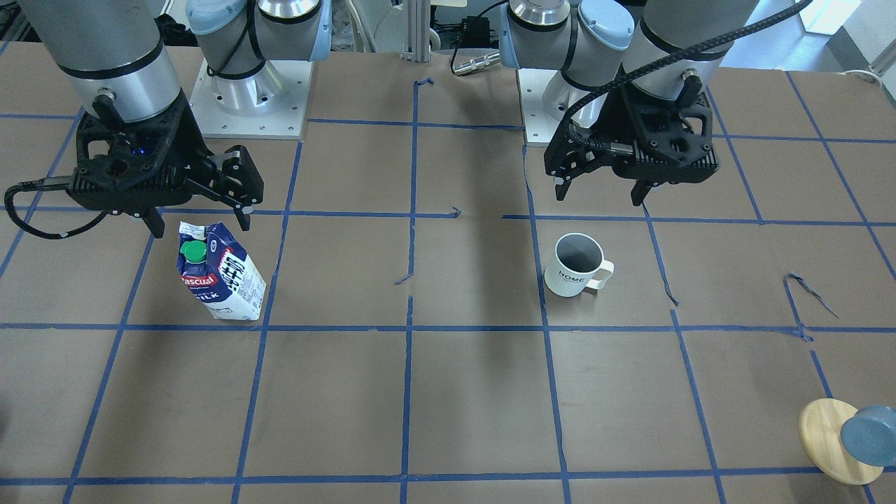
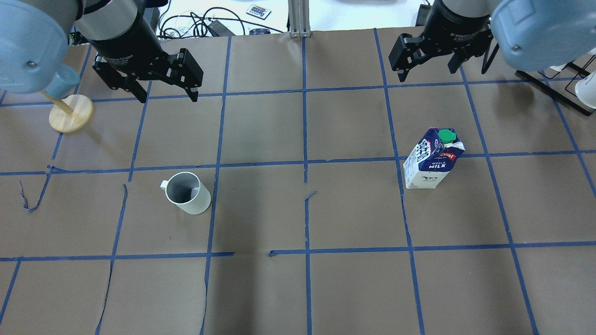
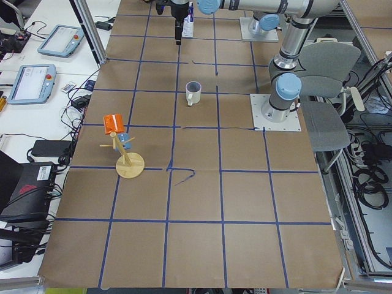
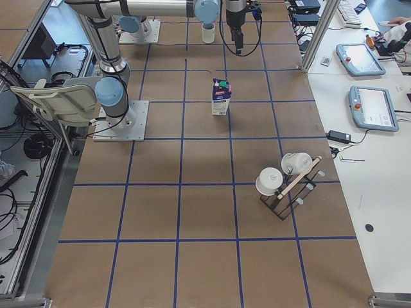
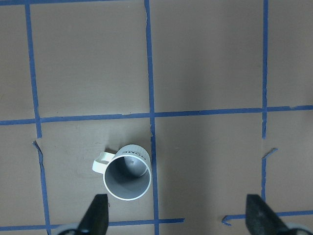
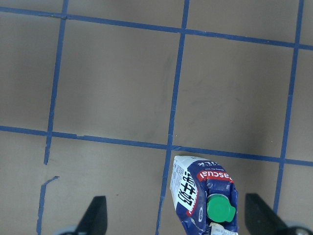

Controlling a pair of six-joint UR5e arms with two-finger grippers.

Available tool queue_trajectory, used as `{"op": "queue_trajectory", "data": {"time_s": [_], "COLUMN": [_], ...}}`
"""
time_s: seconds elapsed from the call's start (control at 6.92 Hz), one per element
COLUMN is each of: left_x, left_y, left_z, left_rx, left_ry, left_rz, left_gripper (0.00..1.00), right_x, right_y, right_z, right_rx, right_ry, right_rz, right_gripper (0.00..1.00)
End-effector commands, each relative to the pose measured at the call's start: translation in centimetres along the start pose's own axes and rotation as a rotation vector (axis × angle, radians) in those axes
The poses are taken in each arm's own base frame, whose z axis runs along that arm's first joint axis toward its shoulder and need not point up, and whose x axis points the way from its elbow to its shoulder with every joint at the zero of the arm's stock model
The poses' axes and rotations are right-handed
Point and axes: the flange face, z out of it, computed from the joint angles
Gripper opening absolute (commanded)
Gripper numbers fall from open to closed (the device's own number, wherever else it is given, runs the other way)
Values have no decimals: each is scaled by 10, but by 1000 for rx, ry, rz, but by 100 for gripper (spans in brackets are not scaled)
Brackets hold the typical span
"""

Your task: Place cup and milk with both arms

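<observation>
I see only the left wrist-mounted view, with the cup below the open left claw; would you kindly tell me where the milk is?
Observer: The milk stands upright on the robot's right half of the table, far apart from the cup.
Operator: Thanks; is the right claw holding it?
Observer: No, the right claw hangs open above the table, touching nothing.
Operator: Is anything else on the cup's side?
Observer: A wooden stand with a blue-grey cylinder, farther to the left, apart from the cup.

The white cup [image 2: 188,193], grey inside, is stood upright on the robot's left. The blue and white milk [image 2: 433,160], capped in green, is stood upright well apart, on the right.
</observation>
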Motion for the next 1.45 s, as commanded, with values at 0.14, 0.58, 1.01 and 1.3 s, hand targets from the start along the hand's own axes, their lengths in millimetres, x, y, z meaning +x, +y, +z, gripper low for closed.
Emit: {"op": "queue_trajectory", "data": {"time_s": [0.14,0.58,1.01,1.3], "left_x": [0,0,-1,-1], "left_y": [1,2,14,8], "left_z": [1,3,22,41], "left_rx": [-5,-15,-45,-84], "left_ry": [-1,-2,-2,1], "left_rz": [0,0,-4,-2], "left_gripper": [100,100,100,100], "right_x": [0,0,0,0], "right_y": [0,0,1,2], "right_z": [0,0,4,5], "right_rx": [-1,-1,-7,-10], "right_ry": [0,0,-1,-1], "right_rz": [0,-1,0,-1], "right_gripper": [100,100,100,100]}}
